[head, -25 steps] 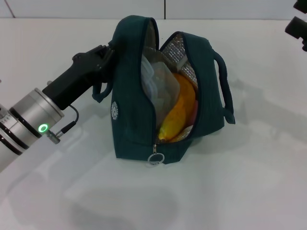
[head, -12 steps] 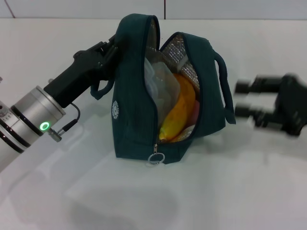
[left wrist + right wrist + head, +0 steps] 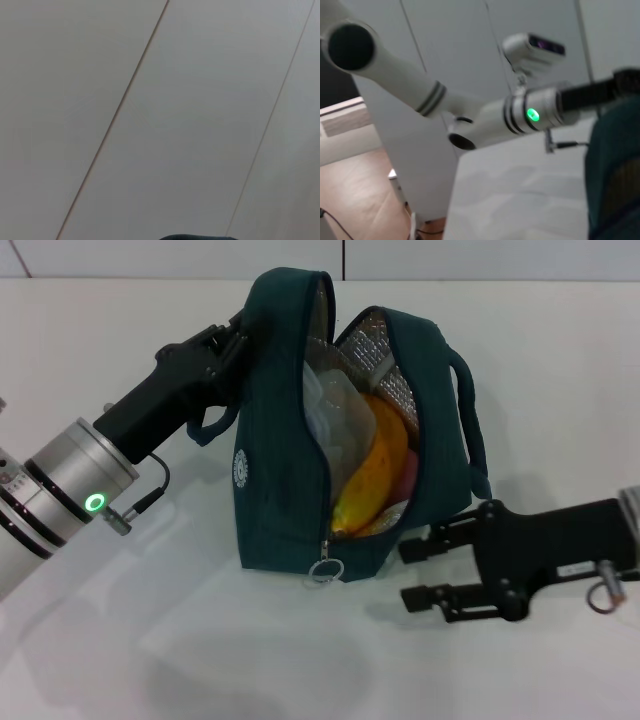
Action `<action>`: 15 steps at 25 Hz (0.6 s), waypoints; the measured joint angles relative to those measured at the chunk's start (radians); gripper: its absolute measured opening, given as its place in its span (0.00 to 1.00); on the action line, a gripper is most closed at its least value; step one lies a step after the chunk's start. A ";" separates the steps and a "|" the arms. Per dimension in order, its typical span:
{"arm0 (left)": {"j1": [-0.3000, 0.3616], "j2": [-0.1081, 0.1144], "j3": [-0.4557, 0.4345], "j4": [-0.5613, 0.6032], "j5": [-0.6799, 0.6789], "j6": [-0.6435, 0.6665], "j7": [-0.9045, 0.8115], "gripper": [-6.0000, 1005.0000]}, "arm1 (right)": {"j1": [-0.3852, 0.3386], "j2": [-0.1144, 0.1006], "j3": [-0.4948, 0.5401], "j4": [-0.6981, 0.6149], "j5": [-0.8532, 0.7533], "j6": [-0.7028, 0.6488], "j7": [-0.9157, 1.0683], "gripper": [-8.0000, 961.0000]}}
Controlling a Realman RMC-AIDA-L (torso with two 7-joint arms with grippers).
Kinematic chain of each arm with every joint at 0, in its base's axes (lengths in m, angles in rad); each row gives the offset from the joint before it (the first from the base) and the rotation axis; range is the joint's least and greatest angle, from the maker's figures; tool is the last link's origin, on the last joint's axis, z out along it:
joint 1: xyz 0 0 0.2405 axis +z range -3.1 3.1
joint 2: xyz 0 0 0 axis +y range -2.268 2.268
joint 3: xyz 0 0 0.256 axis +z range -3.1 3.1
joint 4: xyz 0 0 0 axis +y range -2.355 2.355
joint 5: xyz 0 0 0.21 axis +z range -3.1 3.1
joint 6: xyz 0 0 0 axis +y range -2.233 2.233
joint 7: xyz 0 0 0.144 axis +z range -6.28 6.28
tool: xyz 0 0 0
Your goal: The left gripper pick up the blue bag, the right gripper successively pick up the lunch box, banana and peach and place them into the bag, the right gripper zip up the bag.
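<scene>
Bag full, zip not yet shut

The black right gripper (image 3: 412, 573) sits low beside the big dark teal-blue fabric bag (image 3: 275, 480), claw a little open and holding nothing. It could miss the small silver ring zip pull (image 3: 324, 571) or push the bag over. The black left gripper (image 3: 232, 348) is at the bag's top edge; I cannot tell its grip. Inside stand the see-through white lunch box (image 3: 335, 415), the curved yellow banana (image 3: 375, 472) and the pink peach (image 3: 408, 473).

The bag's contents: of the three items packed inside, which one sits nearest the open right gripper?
The peach, a pink sliver at the blue bag's right wall, lies closest to the right gripper; the banana is mid-bag, the lunch box farther left.
</scene>
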 joint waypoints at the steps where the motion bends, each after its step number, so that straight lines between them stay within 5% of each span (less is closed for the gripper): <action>1: 0.000 0.000 0.000 0.000 0.000 0.001 -0.002 0.16 | 0.012 0.001 -0.013 0.022 0.014 0.020 0.001 0.51; 15: 0.000 0.001 0.005 -0.001 -0.018 0.025 -0.005 0.16 | 0.081 0.003 -0.340 0.125 0.285 0.312 0.030 0.49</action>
